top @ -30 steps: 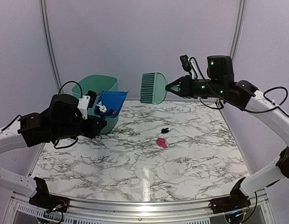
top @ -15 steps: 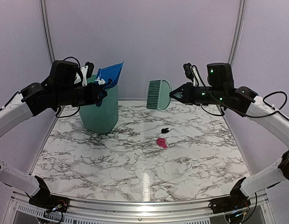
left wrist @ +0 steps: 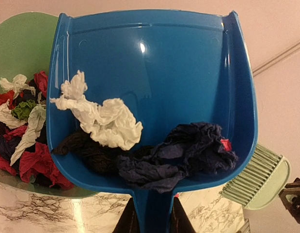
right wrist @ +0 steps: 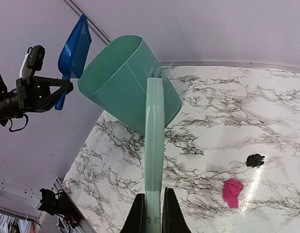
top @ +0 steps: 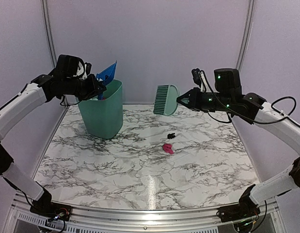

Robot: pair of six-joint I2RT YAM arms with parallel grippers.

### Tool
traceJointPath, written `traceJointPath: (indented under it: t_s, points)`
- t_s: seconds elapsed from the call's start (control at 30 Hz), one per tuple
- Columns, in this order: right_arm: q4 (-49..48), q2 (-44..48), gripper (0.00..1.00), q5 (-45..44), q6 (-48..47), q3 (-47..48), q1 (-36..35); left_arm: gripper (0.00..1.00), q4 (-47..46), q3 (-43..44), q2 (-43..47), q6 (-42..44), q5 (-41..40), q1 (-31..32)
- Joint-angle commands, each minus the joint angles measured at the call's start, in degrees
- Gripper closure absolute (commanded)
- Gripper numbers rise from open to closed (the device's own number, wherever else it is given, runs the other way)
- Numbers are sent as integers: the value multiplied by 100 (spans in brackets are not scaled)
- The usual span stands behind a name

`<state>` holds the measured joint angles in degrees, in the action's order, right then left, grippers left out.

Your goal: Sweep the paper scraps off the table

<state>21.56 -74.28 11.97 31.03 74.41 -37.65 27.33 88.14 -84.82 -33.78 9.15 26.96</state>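
My left gripper (top: 94, 90) is shut on the handle of the blue dustpan (top: 107, 74), tilted over the green bin (top: 102, 111). In the left wrist view the dustpan (left wrist: 150, 63) holds white (left wrist: 103, 119), black and dark blue (left wrist: 188, 150) paper scraps, and the bin (left wrist: 23, 48) beneath holds several more. My right gripper (top: 181, 100) is shut on the mint-green hand brush (top: 165, 100), held in the air at the back. A pink scrap (top: 167, 148) and a black scrap (top: 171, 135) lie on the marble table (top: 140, 179); both show in the right wrist view (right wrist: 232, 192), (right wrist: 255, 159).
The bin stands at the back left of the table. Lilac walls close the back and sides. A metal rail (top: 150, 216) runs along the near edge.
My left gripper has lifted the dustpan up and toward the back, from beside the bin to above its mouth, tipping it steeper. The right gripper with the brush shifted slightly right and down.
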Motion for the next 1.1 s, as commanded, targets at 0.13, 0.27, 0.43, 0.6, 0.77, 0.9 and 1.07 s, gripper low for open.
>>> traceJointPath:
  t_s: [0.13,0.27,0.43,0.6,0.77,0.9,1.07]
  points:
    - [-24,-122,100,-59,29,387,47,100,-203,231,-268,-805,1016,-595]
    - [72,-59,100,-195,54,334,39,100,-519,196,-349,-1299,1418,-768]
    - [311,-20,100,-645,67,343,39,100,-1048,85,-380,-2105,1867,-953]
    - [547,-48,100,-875,41,547,46,100,-1935,-247,-332,-2967,2160,-1079]
    - [568,42,100,-1041,122,505,40,100,-2821,-462,-412,-3947,2415,-1192]
    - [648,130,100,-1167,80,473,43,100,-3681,-671,-419,-4811,2544,-1202]
    - [665,99,100,-1615,-76,428,53,100,-4004,-711,-311,-5493,2494,-1203]
